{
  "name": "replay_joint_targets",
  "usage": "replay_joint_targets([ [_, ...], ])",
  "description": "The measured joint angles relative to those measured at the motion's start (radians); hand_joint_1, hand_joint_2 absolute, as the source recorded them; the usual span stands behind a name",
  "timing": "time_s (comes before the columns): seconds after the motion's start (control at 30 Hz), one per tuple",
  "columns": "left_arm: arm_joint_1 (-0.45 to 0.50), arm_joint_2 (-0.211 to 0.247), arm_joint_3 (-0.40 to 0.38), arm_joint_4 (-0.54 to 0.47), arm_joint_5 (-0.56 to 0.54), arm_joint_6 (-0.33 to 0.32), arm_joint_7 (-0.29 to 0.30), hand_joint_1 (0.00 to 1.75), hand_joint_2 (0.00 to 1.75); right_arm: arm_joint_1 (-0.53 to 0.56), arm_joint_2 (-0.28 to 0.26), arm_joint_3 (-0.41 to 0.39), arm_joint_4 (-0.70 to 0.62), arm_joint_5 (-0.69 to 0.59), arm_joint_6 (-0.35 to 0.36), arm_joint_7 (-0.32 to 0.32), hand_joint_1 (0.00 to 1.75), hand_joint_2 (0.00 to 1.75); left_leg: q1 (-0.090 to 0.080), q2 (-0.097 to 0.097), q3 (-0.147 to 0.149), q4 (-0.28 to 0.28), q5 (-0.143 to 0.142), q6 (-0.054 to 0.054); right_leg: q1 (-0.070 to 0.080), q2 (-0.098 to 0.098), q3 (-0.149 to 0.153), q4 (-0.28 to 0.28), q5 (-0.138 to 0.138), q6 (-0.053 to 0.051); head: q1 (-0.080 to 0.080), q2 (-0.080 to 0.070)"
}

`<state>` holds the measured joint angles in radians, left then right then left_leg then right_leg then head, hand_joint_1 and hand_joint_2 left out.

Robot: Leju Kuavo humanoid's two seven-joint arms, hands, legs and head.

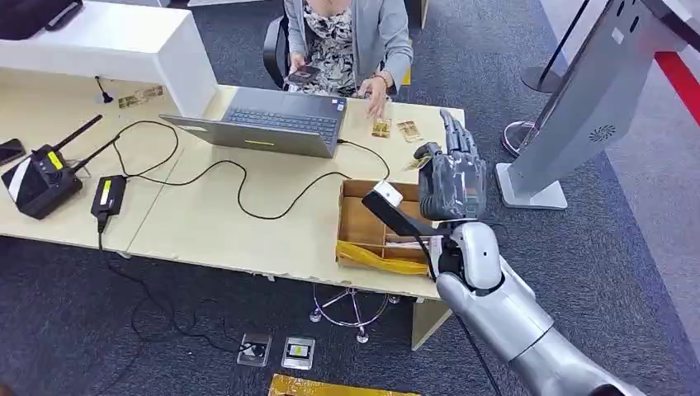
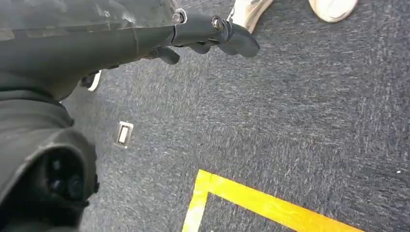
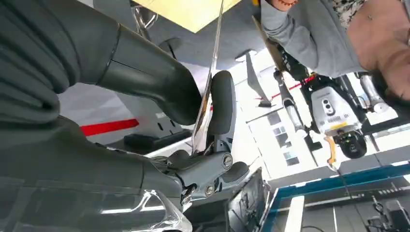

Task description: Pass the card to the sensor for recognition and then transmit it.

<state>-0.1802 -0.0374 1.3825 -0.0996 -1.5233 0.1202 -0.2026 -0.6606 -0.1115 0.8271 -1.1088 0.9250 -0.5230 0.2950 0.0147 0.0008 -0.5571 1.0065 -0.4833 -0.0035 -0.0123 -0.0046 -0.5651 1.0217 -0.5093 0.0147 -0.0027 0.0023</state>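
The pale surface (image 1: 248, 223) lay under my raised right hand (image 1: 452, 177). It pinched the card (image 3: 207, 94) between thumb and fingers. The card looked thin, stiff and slippery, so I held its flat sides firmly.

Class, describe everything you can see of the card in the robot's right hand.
The card is thin, flat and pale with a glossy sheen, and the right wrist view shows it almost edge-on, so its face cannot be read. The right hand pinches it between the thick grey thumb and a dark finger. In the head view a sliver of it shows at the hand, raised over the table's right end beside the cardboard box.
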Motion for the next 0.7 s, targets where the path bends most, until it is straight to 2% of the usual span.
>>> replay_joint_targets([
  [0.37,-0.008,-0.006,0.000,0.000,0.007,-0.003,0.015,0.00,0.00,-0.084,0.062,-0.002,0.165,-0.060,0.018,-0.025,1.75,1.75,0.000,0.000,0.000,0.000,0.000,0.000,0.000,0.000,0.000,0.000,0.000,0.000,0.000,0.000],
  [0.5,-0.012,-0.009,0.007,0.000,0.049,-0.005,0.009,0.00,0.00,-0.097,0.072,-0.002,0.221,-0.106,0.009,-0.038,1.75,1.75,0.000,0.000,0.000,0.000,0.000,0.000,0.000,-0.001,0.000,0.000,0.000,0.000,0.000,0.000],
  [0.7,-0.023,-0.012,0.018,0.000,0.046,-0.006,0.008,0.00,0.00,-0.121,0.087,0.000,0.295,-0.113,0.007,-0.037,1.75,1.75,0.000,0.000,0.000,0.000,0.000,0.000,0.000,0.000,0.000,0.000,0.000,0.000,0.000,0.000],
])
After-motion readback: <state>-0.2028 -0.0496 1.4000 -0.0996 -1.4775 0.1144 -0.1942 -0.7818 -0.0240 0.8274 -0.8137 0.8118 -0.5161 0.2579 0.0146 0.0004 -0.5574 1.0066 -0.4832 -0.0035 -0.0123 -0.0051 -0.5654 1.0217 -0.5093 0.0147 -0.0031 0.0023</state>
